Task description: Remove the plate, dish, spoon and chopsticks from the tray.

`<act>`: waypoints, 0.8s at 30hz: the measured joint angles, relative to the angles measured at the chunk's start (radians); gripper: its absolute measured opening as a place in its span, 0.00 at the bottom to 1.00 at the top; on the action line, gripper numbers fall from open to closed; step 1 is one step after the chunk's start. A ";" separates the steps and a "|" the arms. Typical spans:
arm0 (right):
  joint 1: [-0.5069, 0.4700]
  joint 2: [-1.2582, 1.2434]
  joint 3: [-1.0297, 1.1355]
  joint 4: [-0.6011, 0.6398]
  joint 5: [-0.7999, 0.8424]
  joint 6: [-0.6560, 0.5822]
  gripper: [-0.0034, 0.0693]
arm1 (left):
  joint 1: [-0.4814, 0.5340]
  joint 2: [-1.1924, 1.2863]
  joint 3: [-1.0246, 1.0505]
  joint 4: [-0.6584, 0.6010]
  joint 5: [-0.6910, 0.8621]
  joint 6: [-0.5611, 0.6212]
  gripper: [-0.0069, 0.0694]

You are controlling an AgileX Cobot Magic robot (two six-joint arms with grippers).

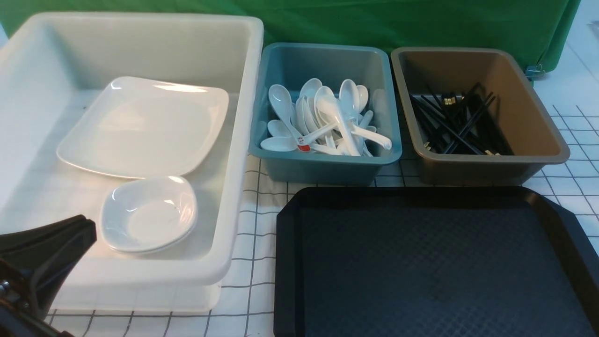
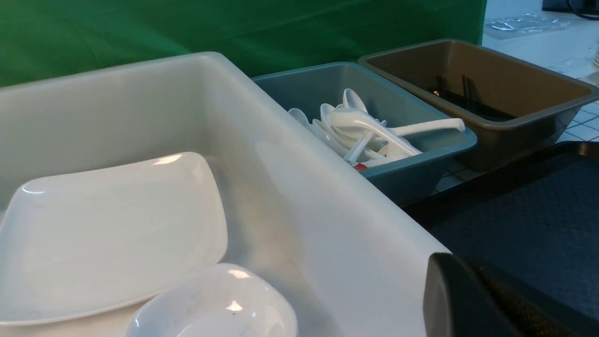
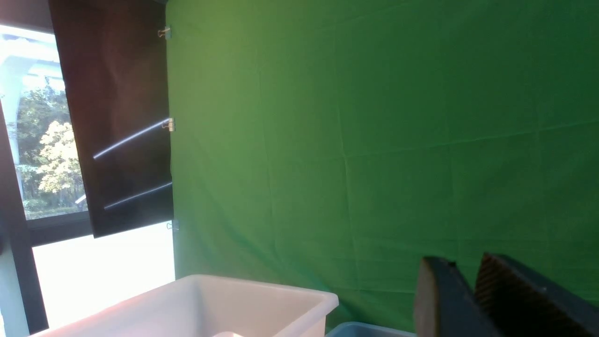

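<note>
Although the tray (image 1: 435,262) lies bare at the near right of the tabletop, every item named for clearing is already off it. The plate (image 1: 140,126) lies flat toward the far wall inside the white tub (image 1: 243,154), with the small dish (image 1: 149,213) just in front of it toward the tub's near edge. The red-marked spoon (image 1: 292,135) lies among plain white spoons in the blue bin (image 1: 327,168), at the bin's near left corner. The chopsticks (image 1: 456,124) are heaped in the brown bin (image 1: 543,140) to the right, so one pair cannot be told from another.

Judged from this layout, the clearing looks complete; the step in hand is withdrawal. Done well, that means lifting each arm clear without brushing the tub rim or bins, and settling with nothing carried.

The left gripper (image 1: 70,234) is raised at the tub's near left corner, its fingers pressed together and empty. The right gripper (image 3: 468,281) is out of the front view; its wrist camera shows it raised and pointed at the green backdrop (image 3: 374,140), jaws slightly parted with a narrow gap, nothing between them.
</note>
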 joint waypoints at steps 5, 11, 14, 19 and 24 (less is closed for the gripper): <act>0.000 0.000 0.000 0.000 0.000 0.000 0.24 | 0.029 -0.066 0.048 0.196 -0.036 -0.277 0.09; 0.000 0.000 0.000 0.000 0.000 0.000 0.25 | 0.199 -0.223 0.216 0.370 -0.092 -0.467 0.09; 0.000 0.000 0.000 0.000 0.000 0.001 0.26 | 0.288 -0.305 0.305 0.381 -0.098 -0.478 0.09; 0.000 0.000 0.000 0.000 0.000 0.001 0.28 | 0.331 -0.392 0.351 0.388 -0.051 -0.477 0.09; 0.000 0.000 0.000 0.000 -0.001 0.001 0.28 | 0.331 -0.396 0.352 0.388 -0.010 -0.467 0.09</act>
